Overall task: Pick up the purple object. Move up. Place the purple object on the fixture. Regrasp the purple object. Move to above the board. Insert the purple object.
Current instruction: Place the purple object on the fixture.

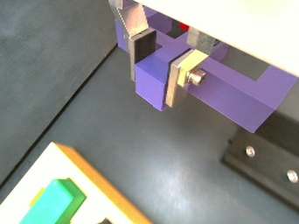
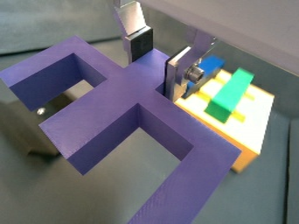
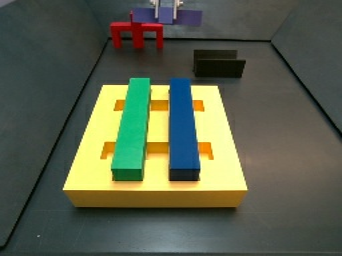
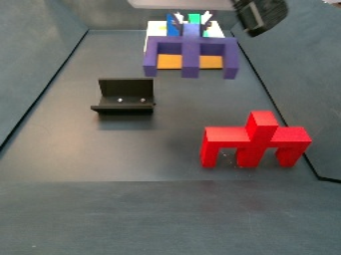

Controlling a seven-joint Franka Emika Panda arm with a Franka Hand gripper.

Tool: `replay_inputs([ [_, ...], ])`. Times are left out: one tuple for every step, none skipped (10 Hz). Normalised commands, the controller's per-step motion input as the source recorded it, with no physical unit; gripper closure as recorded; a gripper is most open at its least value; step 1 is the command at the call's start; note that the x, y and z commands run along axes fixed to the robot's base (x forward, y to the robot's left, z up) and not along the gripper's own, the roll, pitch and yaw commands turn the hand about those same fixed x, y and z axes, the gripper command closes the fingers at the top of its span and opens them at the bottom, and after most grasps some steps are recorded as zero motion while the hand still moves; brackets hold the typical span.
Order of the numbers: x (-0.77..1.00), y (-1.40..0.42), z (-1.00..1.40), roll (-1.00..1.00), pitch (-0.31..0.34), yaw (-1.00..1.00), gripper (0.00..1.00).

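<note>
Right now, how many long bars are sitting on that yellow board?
2. The green bar and the blue bar lie side by side along the yellow board. The gripper holds the purple object aloft.

Even soft light, faint shadows, low resolution

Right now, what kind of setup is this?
Probably a lab assembly test cell: a dark walled floor, a slotted yellow board carrying green and blue bars, a black L-shaped fixture. The gripper, fingers shut on the purple arch-shaped piece, holds it aloft.
</note>
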Motion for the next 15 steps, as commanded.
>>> replay_inputs([
  [0.86, 0.00, 0.10, -0.85, 0.020, -0.07, 1.00],
  [0.93, 0.00, 0.03, -0.71, 0.071, -0.07, 1.00],
  [0.98, 0.00, 0.00, -0.63, 0.111, -0.12, 1.00],
  [0.98, 0.00, 0.00, -0.63, 0.106, -0.11, 1.00],
  [0.97, 0.00, 0.00, -0.61, 0.117, -0.08, 1.00],
  [0.97, 0.00, 0.00, -0.43, 0.231, -0.11, 1.00],
  [0.84, 0.00, 0.00, -0.30, 0.254, -0.17, 1.00],
  [0.31, 0.02, 0.00, -0.09, 0.071, -0.25, 1.00],
  [0.00, 0.00, 0.00, 0.01, 0.000, 0.01, 1.00],
  [0.28, 0.00, -0.30, 0.04, -0.063, 0.27, 1.00],
  [0.78, 0.00, -0.35, 0.00, -0.089, 0.16, 1.00],
  [0.93, 0.00, -0.34, 0.00, -0.063, 0.13, 1.00],
  [0.94, 0.00, -0.32, 0.00, -0.034, 0.13, 1.00],
  [0.96, 0.00, -0.24, 0.04, 0.000, 0.11, 1.00],
  [0.97, 0.00, -0.17, 0.01, 0.009, 0.09, 1.00],
])
